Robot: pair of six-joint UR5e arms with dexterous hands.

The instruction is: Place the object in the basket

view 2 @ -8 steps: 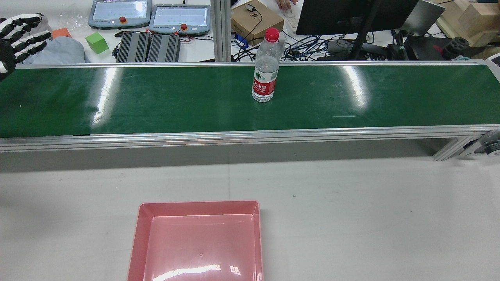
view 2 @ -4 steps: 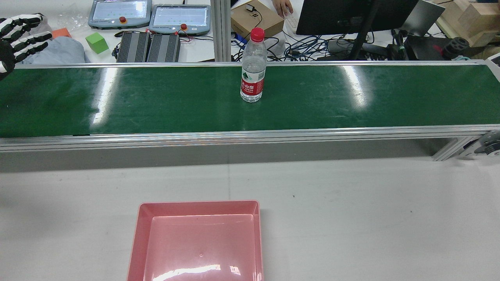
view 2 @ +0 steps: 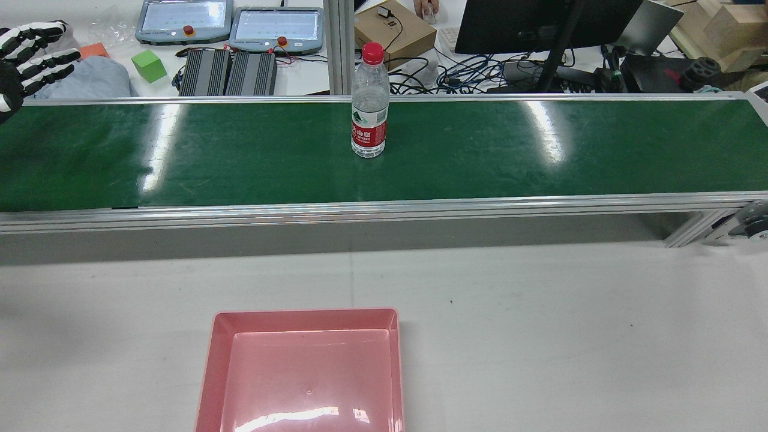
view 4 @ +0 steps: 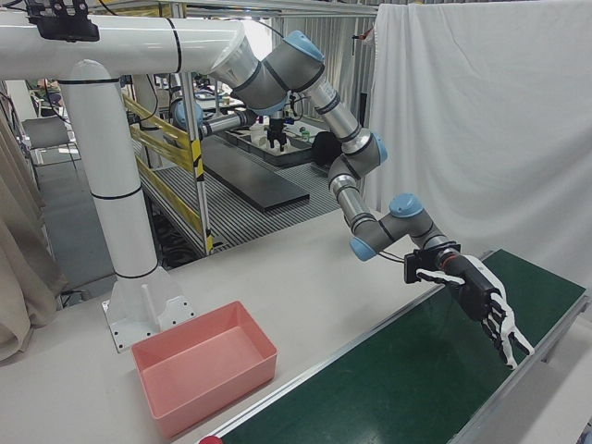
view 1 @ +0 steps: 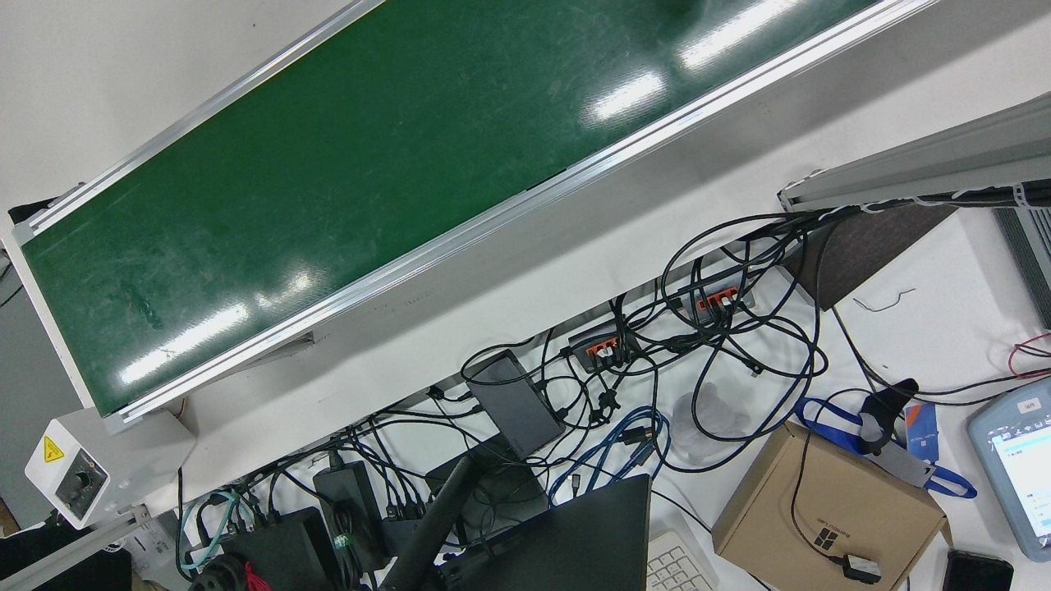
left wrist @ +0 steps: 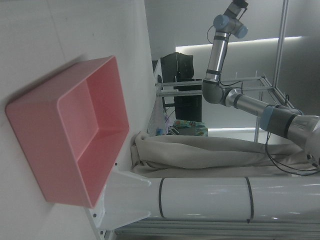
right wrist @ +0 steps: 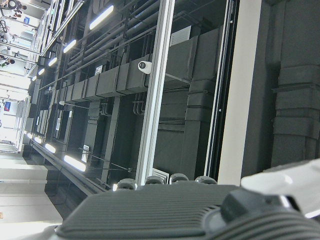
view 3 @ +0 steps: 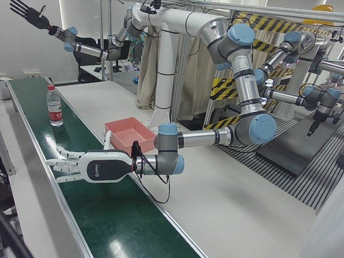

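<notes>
Bottle point(view 2: 368, 102) stood upright on the belt point(view 2: 240, 156), well apart from the left hand's point(view 3: 80, 165) spread, empty fingers point(view 3: 59, 163); light, thin-walled and probably slick, it looked best gripped round the labelled middle, with the right hand point(view 3: 29, 13) raised high, also splayed and empty.

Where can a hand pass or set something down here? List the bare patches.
Bare: the green conveyor belt either side of the clear red-capped plastic bottle, the white tabletop around the pink plastic basket, and the basket's floor. Crowded: the cable-strewn desk beyond the belt. The open left hand hovers over the belt's end.
</notes>
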